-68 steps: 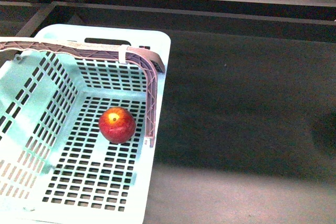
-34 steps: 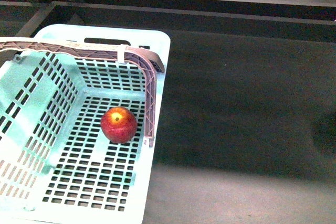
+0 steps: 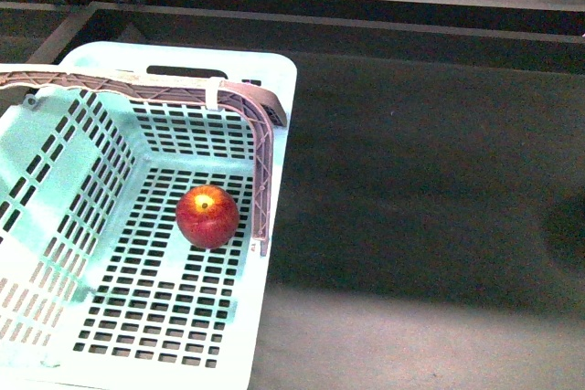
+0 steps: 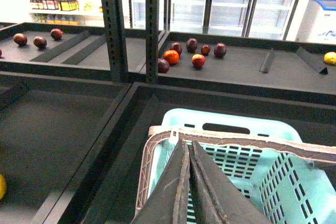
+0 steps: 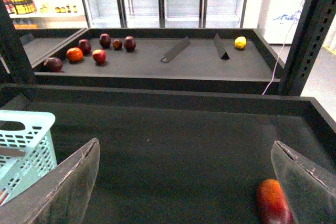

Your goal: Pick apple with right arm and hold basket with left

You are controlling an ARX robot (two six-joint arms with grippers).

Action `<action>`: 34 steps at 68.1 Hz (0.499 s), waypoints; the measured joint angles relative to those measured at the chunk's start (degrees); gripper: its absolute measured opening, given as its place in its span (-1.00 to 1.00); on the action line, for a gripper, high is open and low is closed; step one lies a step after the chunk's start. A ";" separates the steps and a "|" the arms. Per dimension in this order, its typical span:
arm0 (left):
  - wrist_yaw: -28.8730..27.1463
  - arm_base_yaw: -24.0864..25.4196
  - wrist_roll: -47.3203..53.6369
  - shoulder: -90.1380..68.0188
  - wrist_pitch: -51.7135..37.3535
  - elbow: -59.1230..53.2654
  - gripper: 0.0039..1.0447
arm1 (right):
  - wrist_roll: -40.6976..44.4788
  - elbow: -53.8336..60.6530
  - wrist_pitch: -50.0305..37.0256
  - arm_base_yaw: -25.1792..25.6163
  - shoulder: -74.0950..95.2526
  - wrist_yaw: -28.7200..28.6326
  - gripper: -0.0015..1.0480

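Apple already sits on the basket floor below your closed left tool, whose grip on the bail I can't confirm, so it may slip; right tool hangs wide open, empty.

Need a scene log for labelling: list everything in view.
apple: one, red with a yellow patch, on the basket floor.
basket: one, pale turquoise with a grey-brown handle, on the near dark tray.
shelf fruit: about seven, dark red, red and orange, on the rear shelf.
yellow fruit: one, on the rear shelf beyond the dividers.
red fruit: one, on the near tray beside the right gripper.
left gripper: shut, tips at the basket handle.
right gripper: open, empty, over the near tray.
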State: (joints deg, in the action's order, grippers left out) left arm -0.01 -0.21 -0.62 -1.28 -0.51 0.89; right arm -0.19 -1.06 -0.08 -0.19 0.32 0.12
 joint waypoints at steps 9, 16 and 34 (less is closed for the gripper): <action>0.00 0.00 0.00 0.90 0.35 0.00 -0.94 | 0.00 0.00 0.00 0.00 0.00 0.02 0.83; 0.00 0.00 0.00 0.92 0.42 0.00 -0.94 | 0.00 0.00 0.00 0.00 0.00 0.02 0.83; 0.00 0.00 0.00 0.92 0.42 0.00 -0.94 | 0.00 0.00 0.00 0.00 0.00 0.02 0.83</action>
State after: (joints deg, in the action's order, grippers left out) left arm -0.01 -0.21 -0.62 -0.36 -0.10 0.89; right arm -0.19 -1.06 -0.08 -0.19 0.32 0.14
